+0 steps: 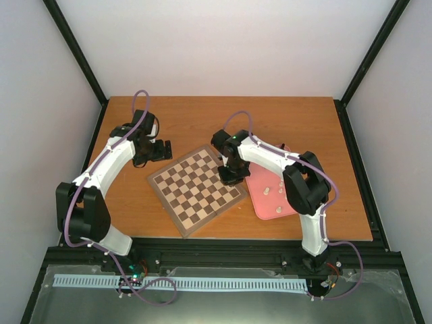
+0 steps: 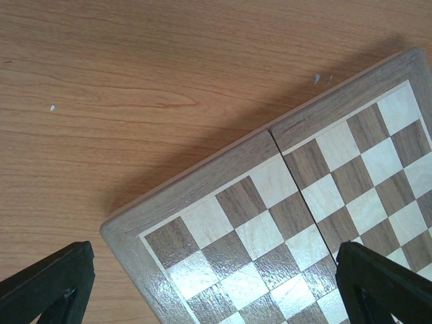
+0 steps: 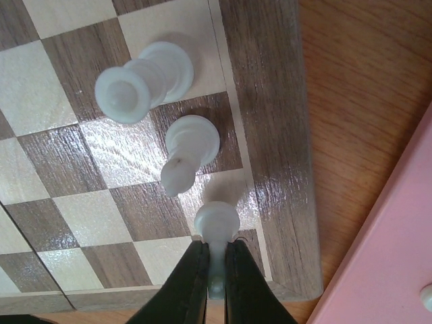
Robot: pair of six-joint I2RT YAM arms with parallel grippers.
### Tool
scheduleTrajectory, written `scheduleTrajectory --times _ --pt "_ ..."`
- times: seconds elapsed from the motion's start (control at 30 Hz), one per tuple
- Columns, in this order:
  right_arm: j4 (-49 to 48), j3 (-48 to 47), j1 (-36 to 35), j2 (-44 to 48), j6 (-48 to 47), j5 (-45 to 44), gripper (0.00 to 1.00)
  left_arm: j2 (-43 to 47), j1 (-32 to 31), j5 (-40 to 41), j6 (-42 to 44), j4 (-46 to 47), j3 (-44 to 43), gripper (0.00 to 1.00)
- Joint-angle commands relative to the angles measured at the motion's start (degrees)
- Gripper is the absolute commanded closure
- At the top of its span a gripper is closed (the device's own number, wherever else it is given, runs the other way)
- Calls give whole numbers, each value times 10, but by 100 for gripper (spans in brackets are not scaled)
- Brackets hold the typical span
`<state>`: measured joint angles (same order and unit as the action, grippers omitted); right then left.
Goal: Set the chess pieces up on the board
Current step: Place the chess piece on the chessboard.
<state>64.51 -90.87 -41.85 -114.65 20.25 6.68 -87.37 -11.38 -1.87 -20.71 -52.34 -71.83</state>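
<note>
Pinching a third cream-white chess piece (image 3: 217,219) beside two standing ones (image 3: 191,152) in the edge row of the checkered wooden board (image 3: 270,135), the right end effector (image 3: 216,270) is clenched, the left end effector (image 2: 216,283) released; most pieces look unplaced.

No word, number, brand or sign can be read in any of my three views. The board (image 1: 196,190) shows only plain checkered squares and a plain brown border, the pink tray (image 1: 260,202) shows no marking that I can make out, and the table (image 1: 202,121) shows nothing but wood grain.
</note>
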Motion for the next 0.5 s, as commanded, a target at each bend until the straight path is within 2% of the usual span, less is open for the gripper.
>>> scheduleTrajectory --times 0.0,0.47 --pt "4 -16 -7 -11 -8 3 95 9 -3 4 12 1 -10 0" --pt "10 -18 -7 -14 -8 -5 93 7 -3 2 12 1 -12 0"
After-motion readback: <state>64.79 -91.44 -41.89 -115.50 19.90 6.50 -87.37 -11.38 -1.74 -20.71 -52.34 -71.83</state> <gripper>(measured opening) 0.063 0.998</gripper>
